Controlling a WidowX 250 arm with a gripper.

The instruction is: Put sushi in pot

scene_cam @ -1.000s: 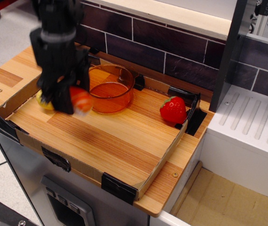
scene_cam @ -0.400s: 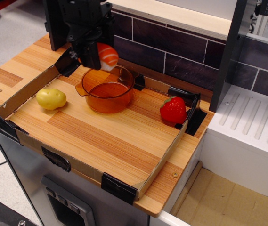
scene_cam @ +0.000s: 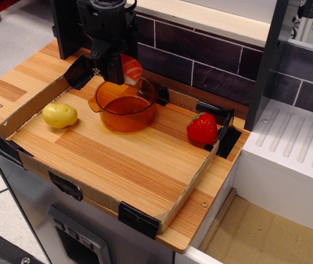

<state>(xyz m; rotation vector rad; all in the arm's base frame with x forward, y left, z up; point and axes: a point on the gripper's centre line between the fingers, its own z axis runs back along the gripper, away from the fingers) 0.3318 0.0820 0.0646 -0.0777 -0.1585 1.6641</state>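
Observation:
My black gripper point(scene_cam: 120, 70) is shut on the sushi point(scene_cam: 131, 68), a glossy orange piece with white stripes. It holds the sushi in the air just above the back rim of the pot point(scene_cam: 126, 104). The pot is round, translucent amber-orange, with a small lip on its left side, and it stands at the back of the wooden tray point(scene_cam: 106, 159). The inside of the pot looks empty. Part of the sushi is hidden behind the fingers.
A yellow potato point(scene_cam: 60, 115) lies at the tray's left. A red strawberry point(scene_cam: 202, 128) sits at the right corner. Low cardboard walls point(scene_cam: 27, 107) with black tape corners ring the tray. A dark tiled wall point(scene_cam: 200, 55) stands behind; a white drainer point(scene_cam: 294, 148) is at right.
The gripper lifted the sushi from the tray floor beside the potato, carried it up and right, and now holds it over the pot's back rim.

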